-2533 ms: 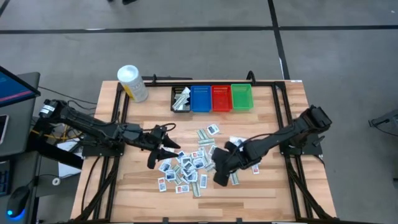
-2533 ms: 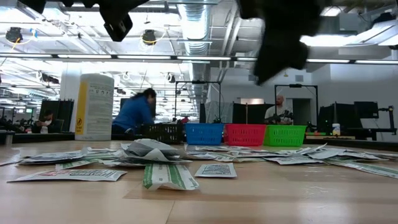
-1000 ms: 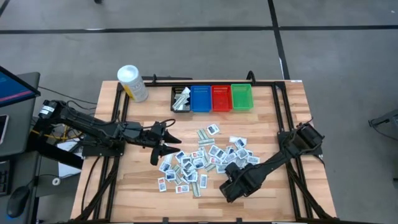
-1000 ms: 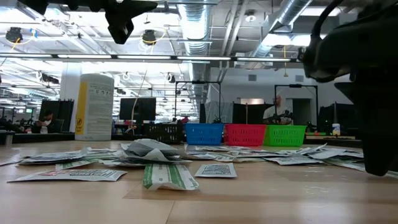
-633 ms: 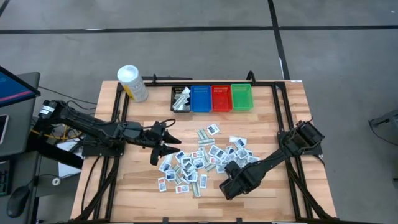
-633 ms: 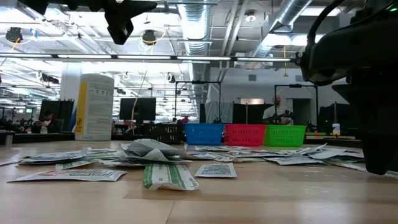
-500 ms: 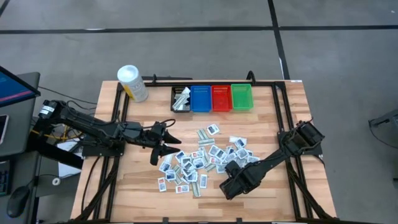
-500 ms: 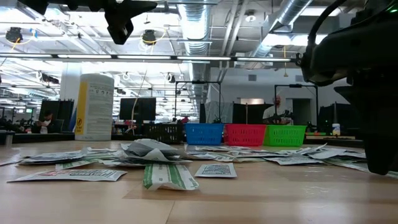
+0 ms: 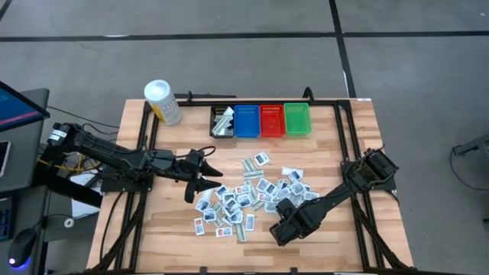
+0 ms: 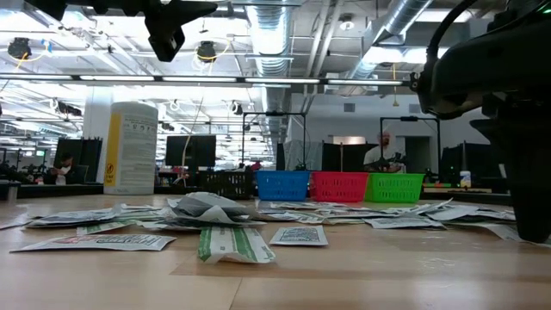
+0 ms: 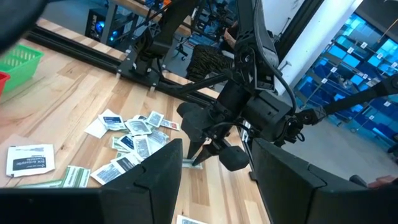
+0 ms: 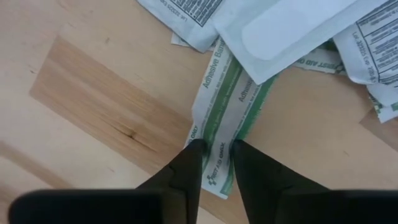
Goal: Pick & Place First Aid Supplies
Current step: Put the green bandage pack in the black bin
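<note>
The first aid supplies (image 9: 244,200) lie as a loose pile of small flat packets on the middle of the wooden table. My right gripper (image 9: 284,229) points straight down at the pile's near right edge. Its fingers are closing on a green-striped packet (image 12: 227,118) that lies partly under white packets. It also shows at the right of the low view (image 10: 529,207). My left gripper (image 9: 200,174) hovers open above the table, left of the pile, with nothing between its fingers (image 11: 214,180). My right gripper comes from above, pointing down, and its two fingertips (image 12: 191,163) stand on the green-striped packet's free end (image 12: 216,167). A narrow strip of that end shows between them. The packet lies flat on the table, its other end under white packets.
Black (image 9: 222,121), blue (image 9: 247,121), red (image 9: 272,120) and green (image 9: 296,119) bins stand in a row at the far edge; the black one holds packets. A white tub (image 9: 162,101) stands at the far left corner. Bare wood lies near the front edge.
</note>
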